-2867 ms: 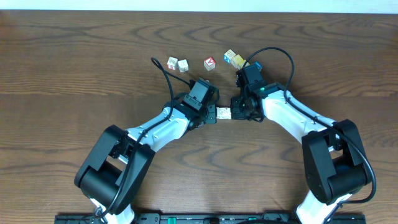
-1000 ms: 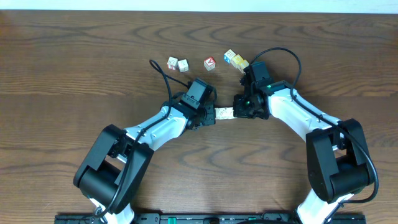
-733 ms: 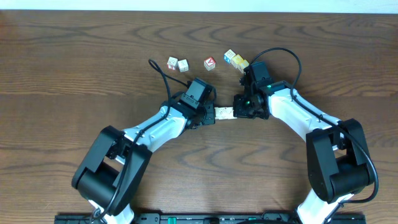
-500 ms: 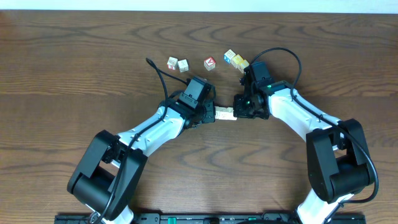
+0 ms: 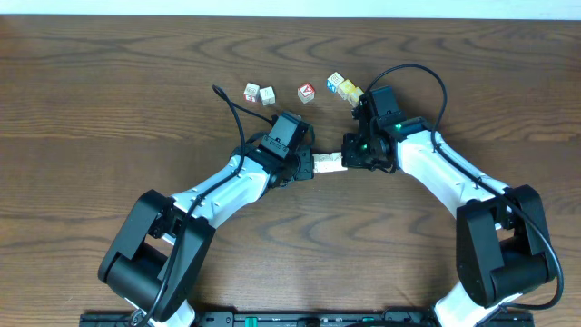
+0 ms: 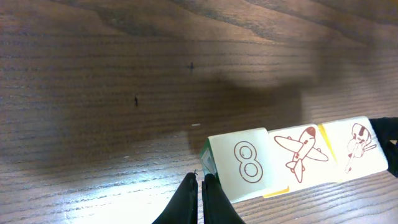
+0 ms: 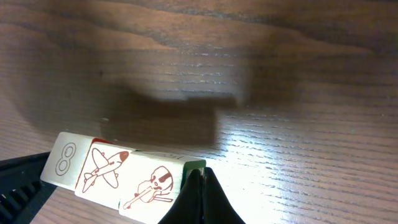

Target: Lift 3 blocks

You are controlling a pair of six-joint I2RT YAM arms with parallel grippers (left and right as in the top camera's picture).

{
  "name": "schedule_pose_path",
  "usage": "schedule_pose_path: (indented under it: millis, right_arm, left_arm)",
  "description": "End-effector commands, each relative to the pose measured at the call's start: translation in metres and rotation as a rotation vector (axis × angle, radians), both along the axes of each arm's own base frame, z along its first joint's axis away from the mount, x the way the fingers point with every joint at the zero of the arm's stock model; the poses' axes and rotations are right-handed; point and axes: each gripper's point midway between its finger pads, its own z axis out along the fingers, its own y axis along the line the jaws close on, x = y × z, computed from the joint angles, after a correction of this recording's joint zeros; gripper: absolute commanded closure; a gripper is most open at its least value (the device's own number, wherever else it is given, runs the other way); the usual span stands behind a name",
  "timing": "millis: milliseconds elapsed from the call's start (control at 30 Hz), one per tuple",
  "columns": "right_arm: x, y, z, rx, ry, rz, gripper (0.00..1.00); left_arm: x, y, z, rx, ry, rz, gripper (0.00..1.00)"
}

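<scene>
The three blocks [image 6: 301, 155] sit in a row, squeezed between the two arms, and look to be just off the desk [image 6: 93, 74]. The left end effector [image 6: 200, 183] and the right end effector [image 7: 199, 180] are both pinched shut, each pushing on one end. Push evenly and rise together, or the row may fall apart.

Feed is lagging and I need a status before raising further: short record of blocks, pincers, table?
blocks: three, cream, one row, faces 8, airplane, violin
left pincer: shut, tip against the 8 end
right pincer: shut, tip against the violin end
row height: seems off the table, shadow apart
other cubes: six, loose at the back
</scene>
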Motion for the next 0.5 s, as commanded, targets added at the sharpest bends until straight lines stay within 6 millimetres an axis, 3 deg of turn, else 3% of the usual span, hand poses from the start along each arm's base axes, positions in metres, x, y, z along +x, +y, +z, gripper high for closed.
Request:
schedule_pose_path:
  millis: [0,467]
  right_arm:
    - [0.000,0.023,0.021,0.112,-0.010,0.040,0.99]
    - [-0.001,0.027,0.023,0.135,-0.007,0.049,0.99]
  left_arm:
    - [-0.002,-0.021,0.021,-0.088,-0.015,-0.056,0.93]
    - [-0.002,-0.022,0.039,-0.109,-0.044,-0.059,0.93]
